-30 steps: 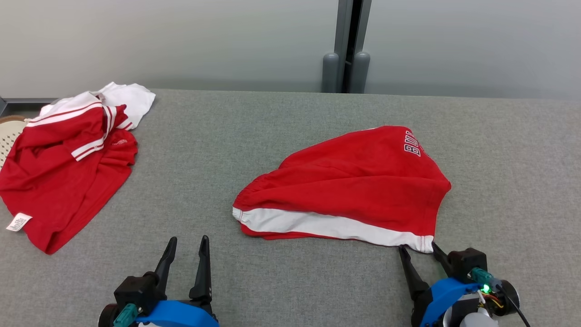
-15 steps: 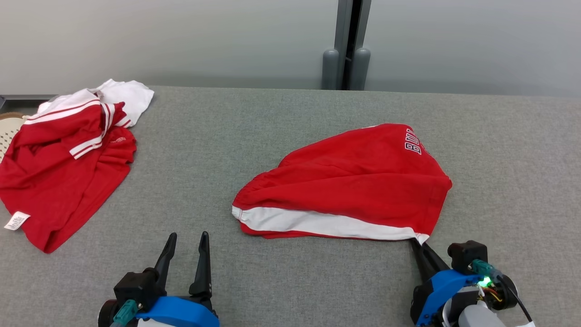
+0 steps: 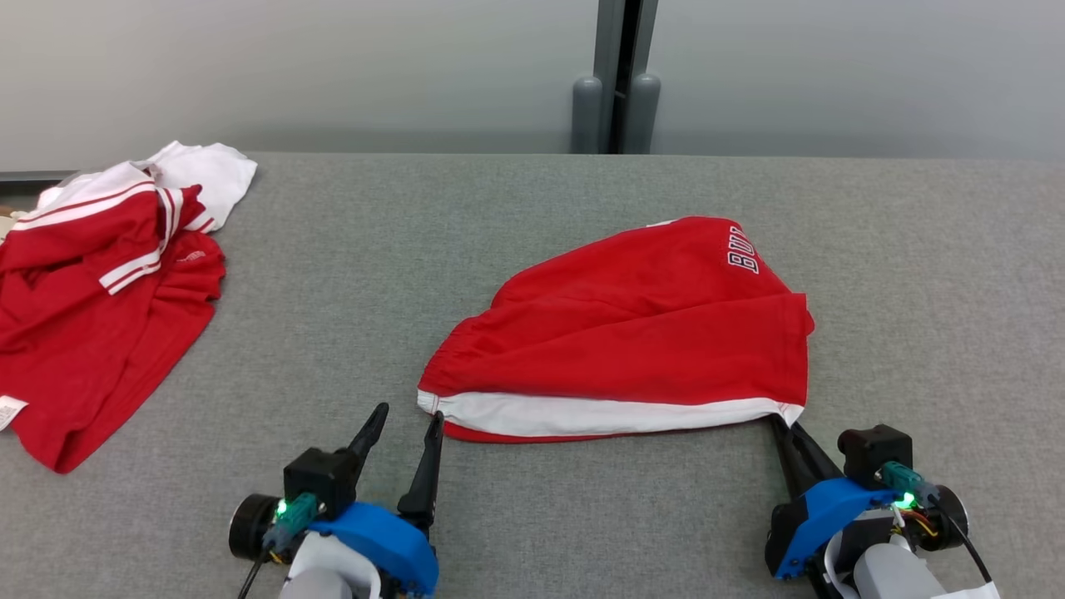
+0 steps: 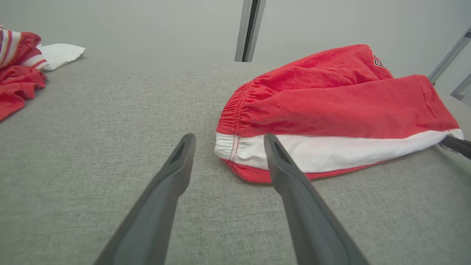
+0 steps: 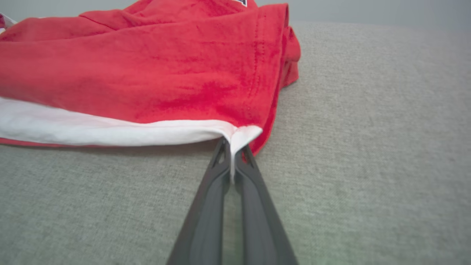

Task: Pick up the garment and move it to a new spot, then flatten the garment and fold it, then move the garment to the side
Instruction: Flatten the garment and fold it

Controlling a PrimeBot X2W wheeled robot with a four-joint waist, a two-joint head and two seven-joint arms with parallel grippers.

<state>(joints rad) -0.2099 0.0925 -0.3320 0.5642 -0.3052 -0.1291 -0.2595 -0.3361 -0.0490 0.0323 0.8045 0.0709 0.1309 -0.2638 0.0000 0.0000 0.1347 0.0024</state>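
Right gripper (image 3: 782,424) clamped on the white-striped corner of the red cotton shorts (image 3: 649,333), lying centre of the grey fabric table (image 3: 333,249); left gripper (image 3: 408,413) gaping beside the waistband (image 4: 235,110). Pinch that end too, lift evenly.

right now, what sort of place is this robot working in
Probably a lab or test bench set up for laundry folding: a table covered in grey felt-like fabric, bare pale wall panels with a grey post behind it, and red shorts plus a heap of red and white clothing laid out.
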